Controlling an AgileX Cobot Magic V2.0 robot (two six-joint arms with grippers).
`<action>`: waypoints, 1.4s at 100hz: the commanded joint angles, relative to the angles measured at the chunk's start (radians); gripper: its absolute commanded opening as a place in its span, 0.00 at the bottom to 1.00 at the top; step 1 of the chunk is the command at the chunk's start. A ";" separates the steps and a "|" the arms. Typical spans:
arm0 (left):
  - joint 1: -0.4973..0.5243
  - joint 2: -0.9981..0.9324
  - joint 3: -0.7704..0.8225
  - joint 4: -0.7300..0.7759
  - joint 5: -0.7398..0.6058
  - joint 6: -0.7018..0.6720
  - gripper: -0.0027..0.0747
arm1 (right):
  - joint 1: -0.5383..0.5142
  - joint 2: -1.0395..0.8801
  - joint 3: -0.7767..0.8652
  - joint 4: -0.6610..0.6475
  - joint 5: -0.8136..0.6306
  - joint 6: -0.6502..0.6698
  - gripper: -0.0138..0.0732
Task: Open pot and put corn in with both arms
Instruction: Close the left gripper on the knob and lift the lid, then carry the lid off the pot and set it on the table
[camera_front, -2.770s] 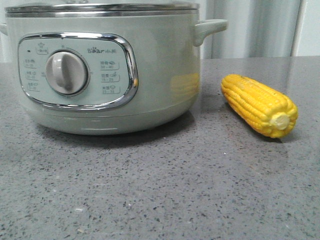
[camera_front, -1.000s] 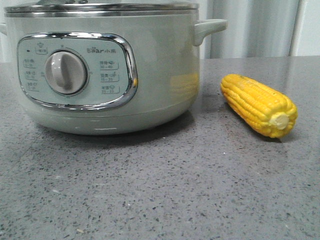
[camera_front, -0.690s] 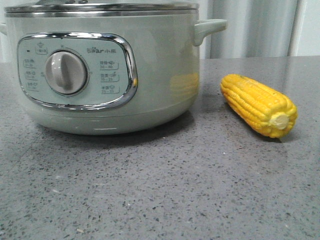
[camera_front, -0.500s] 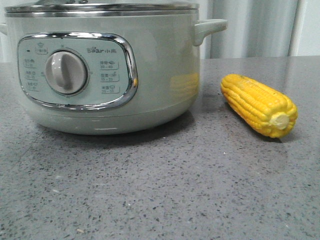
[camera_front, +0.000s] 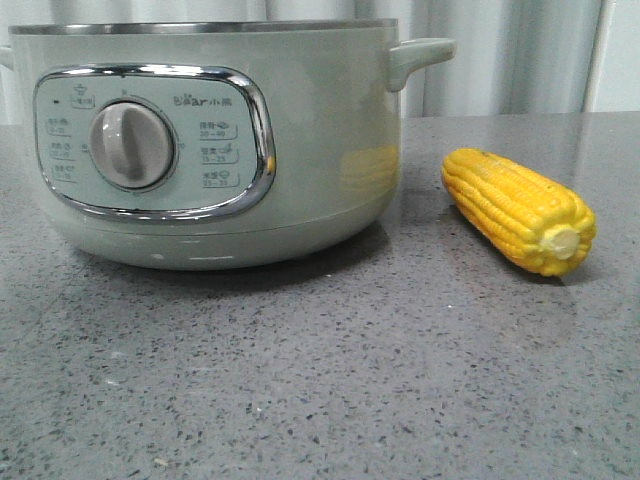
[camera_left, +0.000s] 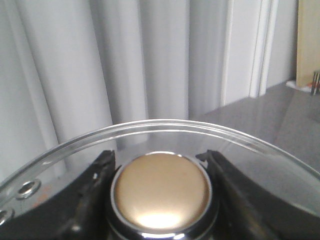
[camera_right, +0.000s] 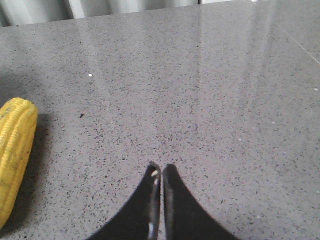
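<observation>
The sage-green pot stands at the left of the front view with its steel rim bare; no lid sits on it. The yellow corn lies on the counter to its right, stub end toward the camera, and shows at the edge of the right wrist view. My left gripper is shut on the bronze knob of the glass lid, held up in front of the curtain. My right gripper is shut and empty above bare counter, beside the corn. Neither gripper shows in the front view.
The grey speckled counter runs under everything. Pale curtains hang behind the table. The pot's side handle sticks out toward the corn.
The glass lid that sat on the pot has left the front view, lifted off upward; the pot's rim is now bare. The corn has not moved.
</observation>
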 joint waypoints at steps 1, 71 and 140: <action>-0.003 -0.100 -0.042 0.016 -0.169 0.028 0.01 | 0.004 0.014 -0.028 -0.001 -0.087 -0.004 0.07; 0.398 -0.583 0.226 0.014 0.124 0.155 0.01 | 0.065 0.014 -0.028 -0.001 -0.085 -0.004 0.07; 0.498 -0.639 0.696 -0.145 -0.187 0.153 0.01 | 0.065 0.014 -0.028 -0.001 -0.085 -0.004 0.07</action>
